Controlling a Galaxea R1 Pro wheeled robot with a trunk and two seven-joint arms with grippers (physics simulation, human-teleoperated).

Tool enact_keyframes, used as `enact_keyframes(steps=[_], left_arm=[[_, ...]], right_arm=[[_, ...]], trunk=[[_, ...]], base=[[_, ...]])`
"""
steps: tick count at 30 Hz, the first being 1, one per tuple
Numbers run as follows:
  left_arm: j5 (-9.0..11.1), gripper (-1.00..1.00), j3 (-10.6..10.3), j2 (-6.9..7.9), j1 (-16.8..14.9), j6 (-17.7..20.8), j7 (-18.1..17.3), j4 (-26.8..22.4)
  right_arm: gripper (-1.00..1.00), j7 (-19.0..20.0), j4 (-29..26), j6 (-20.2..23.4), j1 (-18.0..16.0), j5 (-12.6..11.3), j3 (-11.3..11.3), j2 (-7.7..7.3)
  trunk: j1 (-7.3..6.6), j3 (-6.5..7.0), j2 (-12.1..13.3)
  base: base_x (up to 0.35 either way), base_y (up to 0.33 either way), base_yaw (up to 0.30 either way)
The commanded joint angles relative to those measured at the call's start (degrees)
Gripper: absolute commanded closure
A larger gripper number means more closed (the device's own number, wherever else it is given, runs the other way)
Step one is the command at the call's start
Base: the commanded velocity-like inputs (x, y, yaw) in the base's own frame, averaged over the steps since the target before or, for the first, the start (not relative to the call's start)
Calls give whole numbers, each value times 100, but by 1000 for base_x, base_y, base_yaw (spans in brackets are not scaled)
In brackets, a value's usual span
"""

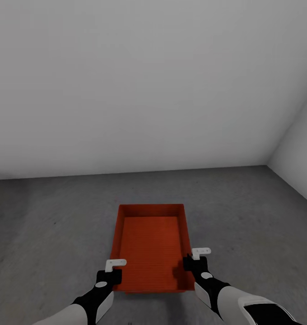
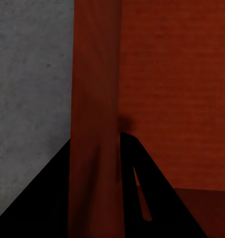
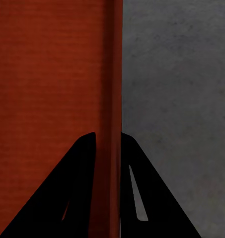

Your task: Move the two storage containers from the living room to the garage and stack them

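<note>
I have the red box (image 1: 151, 246) between my arms over the grey concrete floor (image 1: 49, 225), near the white wall (image 1: 126, 81). My left gripper (image 1: 113, 275) is clamped on its left wall, and my right gripper (image 1: 189, 262) is clamped on its right wall.

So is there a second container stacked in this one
No, the storage container in the head view shows only its bare ribbed bottom.
</note>
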Motion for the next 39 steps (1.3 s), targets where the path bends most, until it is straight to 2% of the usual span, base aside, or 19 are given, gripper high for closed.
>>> enact_keyframes(steps=[1,39], left_arm=[[113,100,223,54,-2,-30,104,26],[113,100,223,54,-2,-30,101,26]], right_arm=[[100,-107,-10,-102,-9,-53,-231,0],[100,-107,-7,-101,-9,-53,-231,0]], trunk=[[-1,-4,-2],[-1,-44,-2]], base=[[0,0,0],[0,0,0]])
